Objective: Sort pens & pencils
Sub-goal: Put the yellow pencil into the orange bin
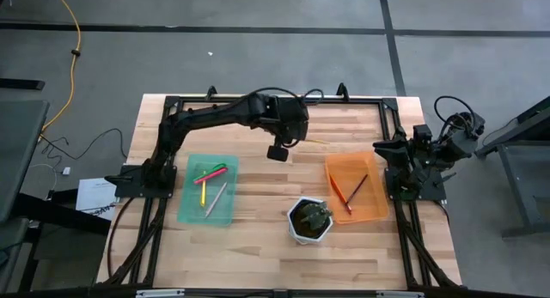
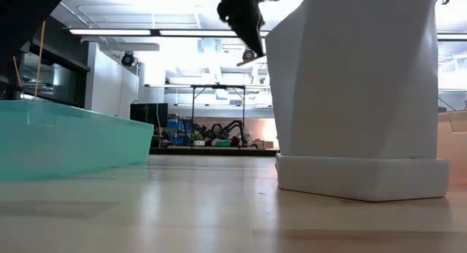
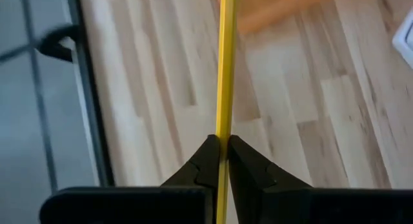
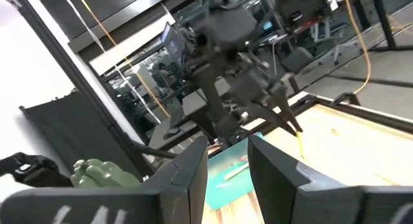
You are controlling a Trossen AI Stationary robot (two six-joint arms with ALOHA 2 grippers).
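Note:
My left gripper hangs above the far middle of the table, shut on a thin yellow pencil, whose free end points toward the orange tray. That tray holds two pencils, one dark red-brown and one orange. The teal tray holds several pens in pink, green, yellow and grey. My right gripper waits open above the table's right side. My left gripper pinches the yellow pencil between its two fingertips, at a point along its shaft. The pencil runs along the fingers, passes back between them and sticks far out past their tips. It is lifted clear of the table.
A white pot with a green plant stands near the table's near edge between the two trays; it fills the right of the low view. Bare wood lies between the trays. A black frame borders the table.

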